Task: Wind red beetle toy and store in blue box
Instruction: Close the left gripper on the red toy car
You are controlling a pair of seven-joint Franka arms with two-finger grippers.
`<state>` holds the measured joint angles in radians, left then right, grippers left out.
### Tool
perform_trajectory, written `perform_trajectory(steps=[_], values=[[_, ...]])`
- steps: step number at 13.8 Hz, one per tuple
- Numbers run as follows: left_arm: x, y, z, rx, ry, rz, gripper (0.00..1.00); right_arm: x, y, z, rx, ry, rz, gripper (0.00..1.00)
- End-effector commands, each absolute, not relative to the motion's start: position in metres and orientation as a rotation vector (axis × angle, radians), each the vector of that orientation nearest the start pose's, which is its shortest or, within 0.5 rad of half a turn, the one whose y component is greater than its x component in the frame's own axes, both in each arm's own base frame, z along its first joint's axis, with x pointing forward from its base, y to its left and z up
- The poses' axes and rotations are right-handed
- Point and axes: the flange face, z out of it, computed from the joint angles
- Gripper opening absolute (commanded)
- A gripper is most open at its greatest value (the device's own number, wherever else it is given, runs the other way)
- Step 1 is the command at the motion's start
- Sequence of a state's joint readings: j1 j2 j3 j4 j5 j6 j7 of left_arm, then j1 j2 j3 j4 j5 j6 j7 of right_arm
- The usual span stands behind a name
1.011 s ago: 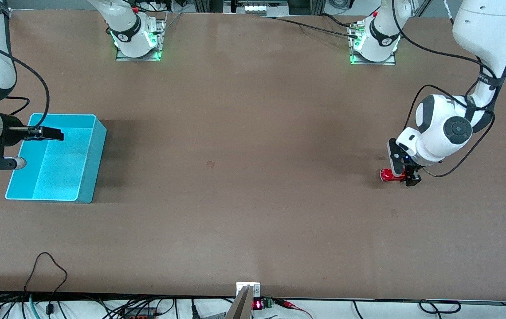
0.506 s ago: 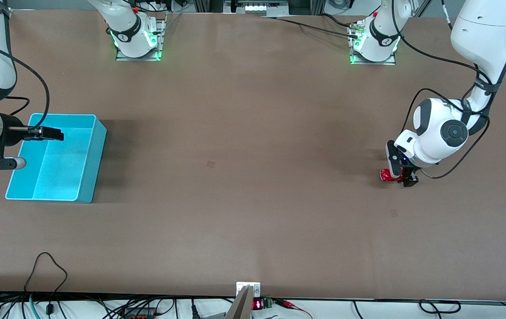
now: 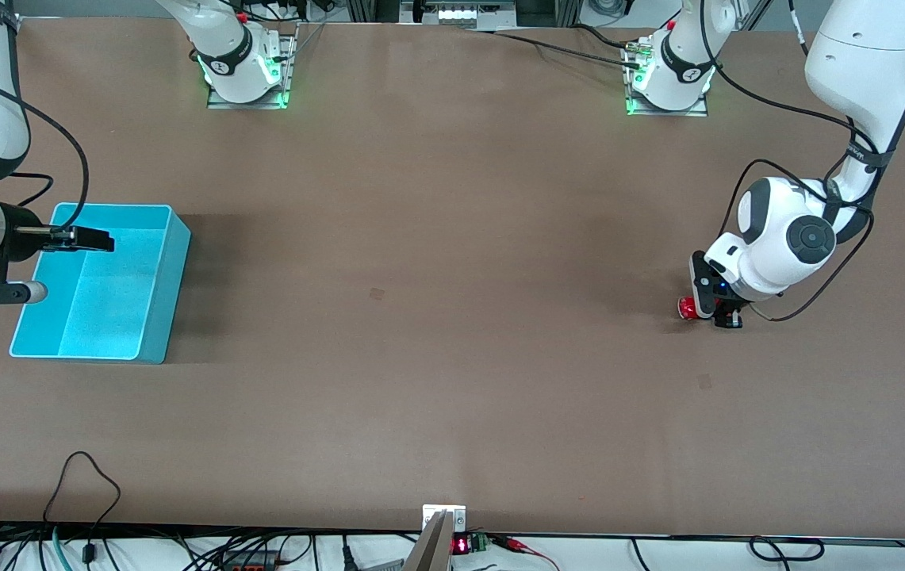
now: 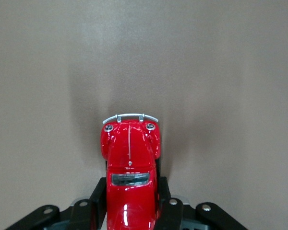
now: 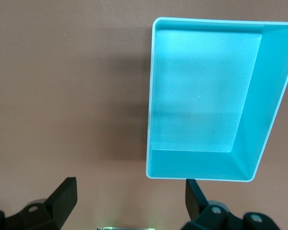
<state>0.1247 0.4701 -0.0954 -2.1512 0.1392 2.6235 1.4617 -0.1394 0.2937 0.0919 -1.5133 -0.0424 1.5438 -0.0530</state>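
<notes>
Bench (image 3: 452, 317): brown, fills the front view. Blue box (image 3: 99, 281) sits at middle-left of the frame, interior bare. Right gripper (image 3: 79, 238) waits over the box's upper-left corner, jaws spread wide. Left gripper (image 3: 718, 309) at middle-right, down at the bench, jaws pinching the red beetle toy (image 4: 129, 167) by its flanks, nose protruding.
</notes>
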Motion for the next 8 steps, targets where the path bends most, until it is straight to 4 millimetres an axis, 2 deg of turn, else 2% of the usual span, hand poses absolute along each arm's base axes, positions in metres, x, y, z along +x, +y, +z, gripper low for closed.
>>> perform_trajectory(steps=[1, 5, 8], values=[[0.5703, 0.0129, 0.1773, -2.176, 2.225, 0.026, 0.41, 0.6173, -0.0383, 0.4798, -3.110, -0.031, 0.418, 1.00], [0.5723, 0.0130, 0.1745, -2.173, 2.231, 0.025, 0.40, 0.6175, -0.0383, 0.4805, -3.110, -0.031, 0.416, 1.00], [0.5727, 0.0122, 0.1749, -2.168, 2.236, 0.026, 0.35, 0.6173, -0.0383, 0.4798, -3.110, -0.031, 0.418, 1.00]])
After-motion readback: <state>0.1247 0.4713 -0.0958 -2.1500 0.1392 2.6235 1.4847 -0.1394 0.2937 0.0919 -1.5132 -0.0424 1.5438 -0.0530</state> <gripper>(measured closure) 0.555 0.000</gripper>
